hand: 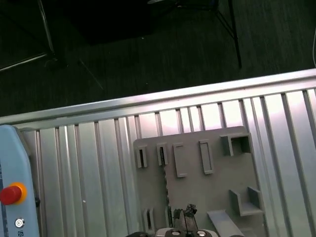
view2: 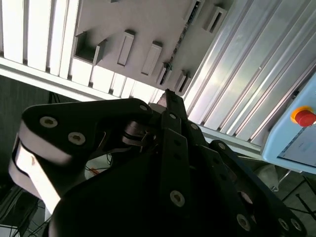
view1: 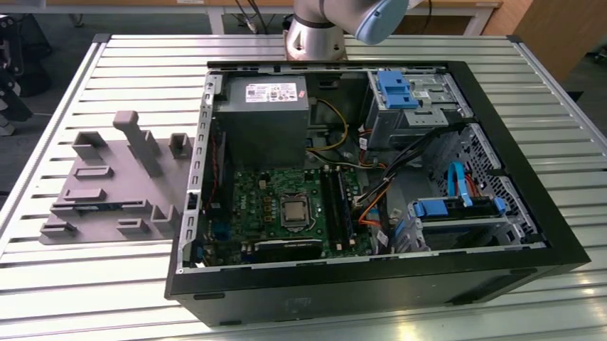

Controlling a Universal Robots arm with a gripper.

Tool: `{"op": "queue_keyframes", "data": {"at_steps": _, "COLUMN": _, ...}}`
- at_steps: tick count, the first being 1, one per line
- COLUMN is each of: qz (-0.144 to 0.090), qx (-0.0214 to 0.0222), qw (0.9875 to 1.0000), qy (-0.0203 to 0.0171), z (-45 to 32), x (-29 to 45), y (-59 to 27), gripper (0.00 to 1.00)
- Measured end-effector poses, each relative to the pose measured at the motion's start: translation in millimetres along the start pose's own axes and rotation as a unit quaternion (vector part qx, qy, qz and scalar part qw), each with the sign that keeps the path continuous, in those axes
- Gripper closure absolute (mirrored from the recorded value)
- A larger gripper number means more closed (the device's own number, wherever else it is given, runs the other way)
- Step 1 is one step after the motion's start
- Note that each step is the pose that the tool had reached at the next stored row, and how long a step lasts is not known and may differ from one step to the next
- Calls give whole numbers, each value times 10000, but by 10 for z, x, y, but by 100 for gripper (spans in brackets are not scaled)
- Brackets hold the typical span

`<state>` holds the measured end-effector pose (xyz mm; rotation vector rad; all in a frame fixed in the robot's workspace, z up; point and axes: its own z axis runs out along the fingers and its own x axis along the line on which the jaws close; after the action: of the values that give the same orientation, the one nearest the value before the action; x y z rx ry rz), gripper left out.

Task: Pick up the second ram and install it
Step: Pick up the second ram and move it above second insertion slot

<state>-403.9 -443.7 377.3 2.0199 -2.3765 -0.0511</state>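
The second ram (view1: 95, 207) is a thin blue strip standing on edge in the grey holder plate (view1: 114, 177), at the exterior view's left beside the open computer case (view1: 379, 177). The first wrist view looks down on the ram (hand: 166, 190), a narrow toothed line between the plate's slots. My gripper (hand: 185, 213) hangs high off to one side of the plate, well away from the ram, shut with nothing in it. The second wrist view has the black gripper (view2: 168, 95) and the same plate (view2: 148, 24). The motherboard (view1: 284, 206) with its black memory slots (view1: 334, 199) lies inside the case.
The case stands on a slatted metal table (view1: 124, 71); the arm's base (view1: 318, 32) is behind it. The holder plate carries raised blocks and a tall post (view1: 142, 142). A pale blue pendant with a red button (hand: 10, 193) lies near the table's edge. Dark floor lies past that edge.
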Motion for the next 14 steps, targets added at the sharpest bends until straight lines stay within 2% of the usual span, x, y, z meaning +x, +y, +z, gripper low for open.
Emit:
{"op": "queue_keyframes", "data": {"at_steps": 7, "qz": -378, "qx": -2, "qw": 9993, "qy": 16, "z": 32, "x": 10, "y": -3, "gripper": 89}}
{"op": "queue_keyframes", "data": {"at_steps": 14, "qz": -395, "qx": 4, "qw": 9992, "qy": 15, "z": 101, "x": 14, "y": -1, "gripper": 89}}
